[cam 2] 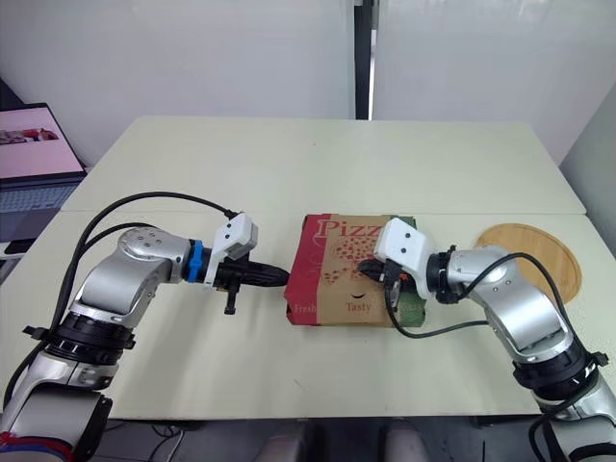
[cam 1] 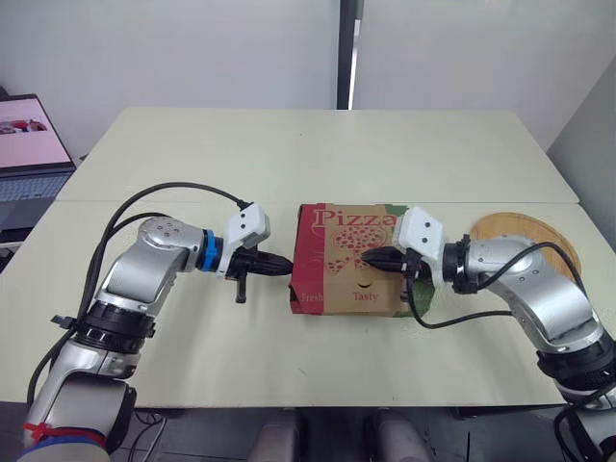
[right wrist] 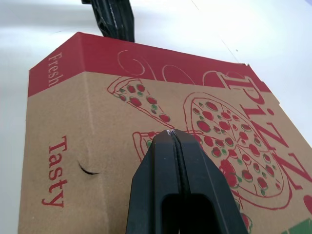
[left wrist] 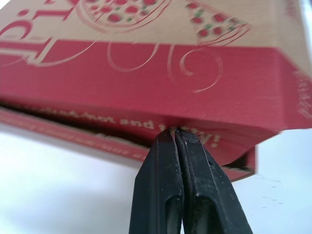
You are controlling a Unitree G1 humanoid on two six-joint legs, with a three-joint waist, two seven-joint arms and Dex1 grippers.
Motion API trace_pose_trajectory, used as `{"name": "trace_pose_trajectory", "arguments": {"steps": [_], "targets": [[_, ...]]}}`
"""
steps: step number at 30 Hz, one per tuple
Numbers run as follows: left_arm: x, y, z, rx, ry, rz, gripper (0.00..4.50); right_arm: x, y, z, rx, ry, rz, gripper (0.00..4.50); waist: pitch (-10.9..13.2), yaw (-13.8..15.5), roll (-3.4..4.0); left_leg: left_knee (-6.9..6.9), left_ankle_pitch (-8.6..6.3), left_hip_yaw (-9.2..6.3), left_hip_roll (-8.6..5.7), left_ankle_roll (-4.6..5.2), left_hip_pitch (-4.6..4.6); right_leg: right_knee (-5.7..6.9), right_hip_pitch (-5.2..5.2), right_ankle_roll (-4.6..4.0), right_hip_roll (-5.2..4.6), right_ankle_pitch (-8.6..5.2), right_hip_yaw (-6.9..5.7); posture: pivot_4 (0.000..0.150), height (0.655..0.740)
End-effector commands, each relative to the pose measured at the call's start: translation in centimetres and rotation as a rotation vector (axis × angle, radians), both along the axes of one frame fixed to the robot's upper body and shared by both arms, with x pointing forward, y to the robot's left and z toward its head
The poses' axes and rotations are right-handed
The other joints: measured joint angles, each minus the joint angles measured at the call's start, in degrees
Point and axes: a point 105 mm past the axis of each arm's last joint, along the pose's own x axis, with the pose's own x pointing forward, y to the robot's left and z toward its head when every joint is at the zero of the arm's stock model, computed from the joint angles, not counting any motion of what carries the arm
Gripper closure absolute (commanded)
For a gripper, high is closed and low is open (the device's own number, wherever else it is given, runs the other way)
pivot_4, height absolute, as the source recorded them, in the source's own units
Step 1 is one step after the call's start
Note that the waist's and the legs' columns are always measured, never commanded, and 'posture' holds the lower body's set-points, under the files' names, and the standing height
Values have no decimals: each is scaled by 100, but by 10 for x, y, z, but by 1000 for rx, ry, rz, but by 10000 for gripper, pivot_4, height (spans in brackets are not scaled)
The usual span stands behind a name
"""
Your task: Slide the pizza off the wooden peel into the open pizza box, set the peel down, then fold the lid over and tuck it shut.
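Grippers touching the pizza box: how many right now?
2. The left gripper, shut, presses its tips against the pizza box's left side flap; the right gripper, shut, rests its tips on its top.

— What is the pizza box (cam 1: 351,260) made of?
— Brown cardboard, matt. The lid carries red and green print, and the side is a solid red band with a fine grainy texture up close.
— And the peel (cam 2: 539,252)?
— Pale wood, smooth, with a darker ring near the rim.
— The surface (cam 1: 318,154)?
— Cream, smooth, matt with a soft sheen.
— The pincers?
— The left pincer (left wrist: 174,132) and the right pincer (right wrist: 171,132) are black plastic, slightly glossy, with dull pale scuffs at the tips.
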Motion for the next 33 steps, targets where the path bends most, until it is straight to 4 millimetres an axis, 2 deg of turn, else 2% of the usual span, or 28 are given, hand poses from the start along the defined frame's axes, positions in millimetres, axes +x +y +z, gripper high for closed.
{"name": "trace_pose_trajectory", "arguments": {"steps": [1, 4, 9, 13, 16, 19, 21, 24, 27, 33], "targets": [[2, -2, 3, -10, -42, 13, 44485, 1, 3, 3, -2, -52, 2, 45000, 0, 6, 0, 0, 3, 0, 0, -5, 0, 0, 0, 0, 0, 0, 0, 1500, 7281], [-1, 2, 10, -35, -40, 23, 44485, 0, 4, 1, -8, -57, 8, 45000, 0, 9, 0, 0, 4, 0, 0, -7, 0, 1, 0, 0, 0, 0, 0, 1500, 7281], [0, 16, 49, -85, -38, 9, 44485, -1, 4, -3, -20, -50, 9, 45000, 0, 5, 0, -1, 4, -1, 2, -7, 0, -1, -2, 0, 2, 0, -2, 1500, 7281], [5, 1, 68, -102, -76, -48, 44485, 0, 4, -4, -24, -49, 7, 45000, -1, 45, -1, 1, 2, -3, -2, -4, 0, -1, 4, 0, 2, 0, -5, 1500, 7281], [11, -15, 68, -119, -99, -71, 44485, 1, 4, -4, -23, -52, 6, 45000, -1, 40, -1, 1, 4, -1, -2, -8, 3, -1, 5, 1, 2, 0, -3, 1500, 7281], [15, -37, 44, -58, -109, -146, 44485, 3, 0, 6, 7, -85, -12, 45000, -1, 42, -1, 1, 7, -2, 0, -13, 2, 1, 4, 0, 4, 0, -3, 1500, 7281], [20, -43, 35, -39, -117, -159, 44485, 2, -7, 18, 43, -96, -28, 45000, 0, 51, -2, 2, 8, 0, -1, -13, 1, 0, 4, 0, 4, 0, -3, 1500, 7281], [25, -49, 34, -48, -119, -173, 45000, -3, -22, 32, 74, -96, -47, 39214, 0, 53, -3, 2, 8, 0, 0, -13, -2, 0, 1, 0, 4, 0, -3, 1500, 7281], [27, -54, 34, -53, -117, -195, 45000, -16, -36, 41, 75, -70, -42, 29641, 0, 59, -3, -1, 6, -1, -1, -11, -2, -1, 2, 0, 4, 0, -4, 1500, 7281], [30, -56, 34, -53, -118, -209, 45000, -46, -56, 33, -55, 29, 2, 9549, 0, 52, -3, -1, -5, -3, 1, 8, -1, -2, 5, 0, 4, 0, -4, 1500, 7281]]}}
